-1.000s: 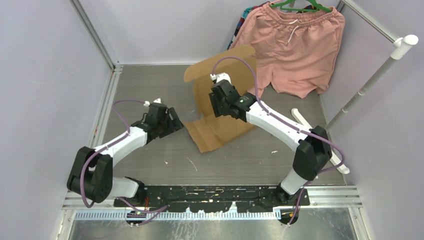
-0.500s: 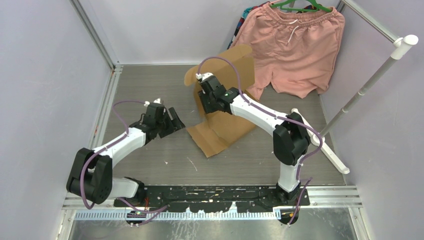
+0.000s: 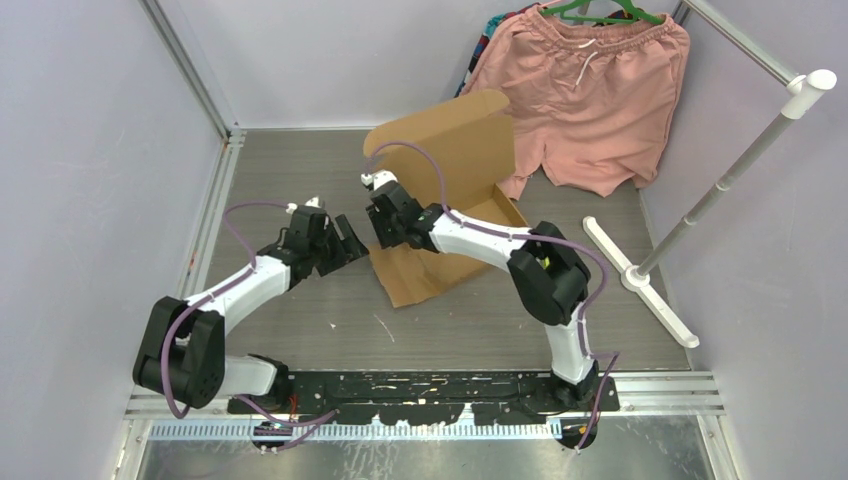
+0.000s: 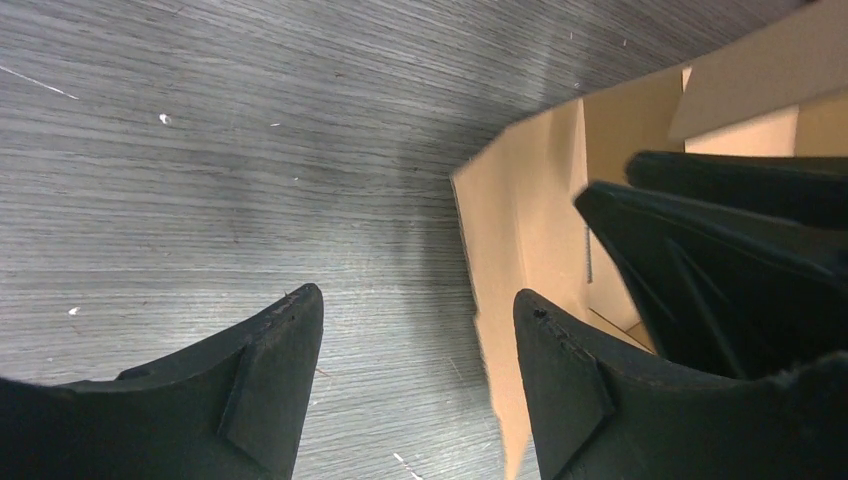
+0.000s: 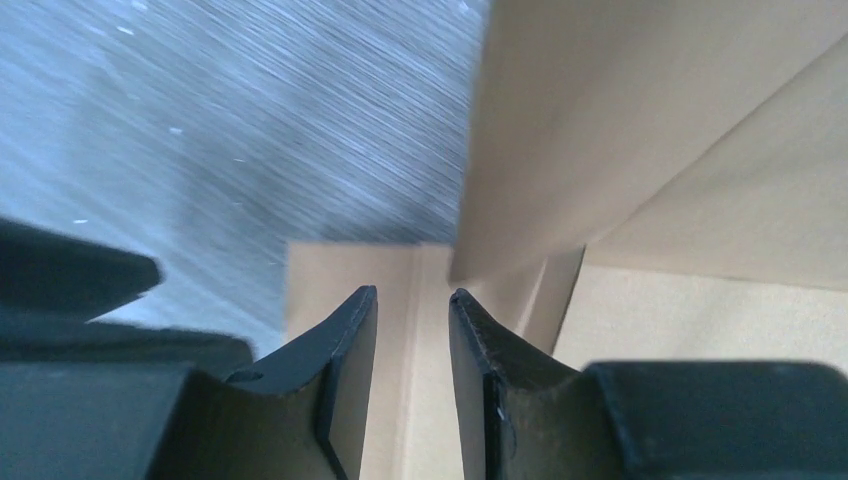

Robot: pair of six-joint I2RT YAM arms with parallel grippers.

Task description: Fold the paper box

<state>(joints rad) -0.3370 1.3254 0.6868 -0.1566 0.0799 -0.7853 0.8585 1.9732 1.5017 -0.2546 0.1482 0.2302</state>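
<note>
Now right gripper (image 3: 382, 228) leftward, paper box (image 3: 450, 140) lid raised

The left arm (image 3: 245, 285) stretches low and forward from its base, the left gripper (image 3: 352, 243) pointing right with jaws spread wide. The right arm (image 3: 480, 236) bends at a raised elbow and reaches leftward, the right gripper (image 3: 378, 224) just beside the left one, jaws nearly together, a narrow gap between
</note>
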